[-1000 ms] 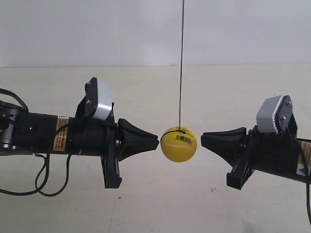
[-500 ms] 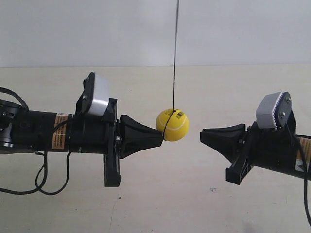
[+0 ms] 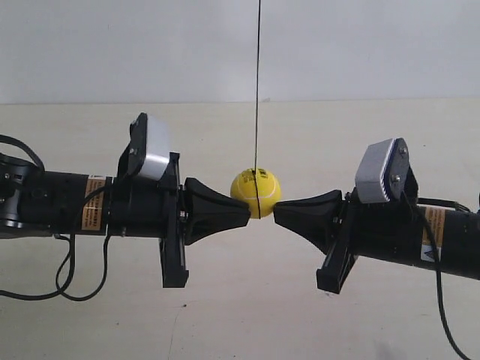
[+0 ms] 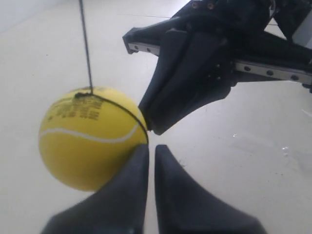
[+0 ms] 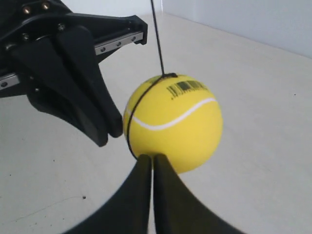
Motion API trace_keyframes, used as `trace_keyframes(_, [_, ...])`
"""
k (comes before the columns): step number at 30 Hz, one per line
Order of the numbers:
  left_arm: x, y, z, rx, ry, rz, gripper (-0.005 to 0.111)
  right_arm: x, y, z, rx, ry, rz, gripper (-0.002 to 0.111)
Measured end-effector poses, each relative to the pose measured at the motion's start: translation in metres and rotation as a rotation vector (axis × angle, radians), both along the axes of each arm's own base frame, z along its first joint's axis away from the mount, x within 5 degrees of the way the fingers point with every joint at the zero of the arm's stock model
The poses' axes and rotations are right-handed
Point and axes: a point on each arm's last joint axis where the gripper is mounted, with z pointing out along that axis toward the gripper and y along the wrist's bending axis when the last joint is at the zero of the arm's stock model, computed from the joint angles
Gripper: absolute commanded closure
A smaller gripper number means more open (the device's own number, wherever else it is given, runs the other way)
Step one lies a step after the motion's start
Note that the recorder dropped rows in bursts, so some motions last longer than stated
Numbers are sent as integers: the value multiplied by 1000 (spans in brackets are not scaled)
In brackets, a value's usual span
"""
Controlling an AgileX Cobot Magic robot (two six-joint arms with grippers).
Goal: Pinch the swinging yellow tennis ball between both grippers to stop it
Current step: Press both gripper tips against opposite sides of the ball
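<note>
The yellow tennis ball point(image 3: 256, 193) hangs on a thin dark string point(image 3: 257, 90) between two black beak-like grippers. The shut tip of the arm at the exterior view's left point(image 3: 247, 215) and the shut tip of the arm at the exterior view's right point(image 3: 277, 212) meet the ball's lower sides. In the left wrist view my left gripper point(image 4: 151, 148) is shut, one finger against the ball point(image 4: 90, 136), with the opposite gripper point(image 4: 185, 83) just beyond. In the right wrist view my right gripper point(image 5: 152, 158) is shut and touches the ball point(image 5: 175, 129) from below.
A pale table surface point(image 3: 240, 315) lies under both arms, with a white wall point(image 3: 112, 45) behind. Black cables point(image 3: 67, 277) loop below the arm at the exterior view's left. Each arm carries a grey-white camera module point(image 3: 382, 171).
The ball has swung toward the exterior view's left and risen a little. The arm at the exterior view's right has moved in against it, closing the gap between the tips.
</note>
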Motion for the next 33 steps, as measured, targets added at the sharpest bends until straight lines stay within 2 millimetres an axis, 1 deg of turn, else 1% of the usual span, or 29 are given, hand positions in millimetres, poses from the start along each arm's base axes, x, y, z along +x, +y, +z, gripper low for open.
trace_keyframes(4, [3, 2, -3, 38, 1, 33, 102, 2, -1, 0, -1, -14, -16, 108])
trace_keyframes(9, [3, 3, -3, 55, -5, 44, 102, 2, -1, -1, -14, -16, -26, 108])
trace_keyframes(17, [2, 6, 24, 61, -75, 85, 102, 4, -2, -3, -40, -16, -45, 108])
trace_keyframes(20, [2, 8, 27, 75, -88, 101, 102, 4, -3, -3, -41, -19, -46, 108])
trace_keyframes(26, [5, 10, 26, 105, -87, 138, 102, 4, -3, -3, -41, -19, -46, 108])
trace_keyframes(33, [5, 10, 26, 108, -86, 142, 102, 4, -3, -2, -40, -20, -49, 108])
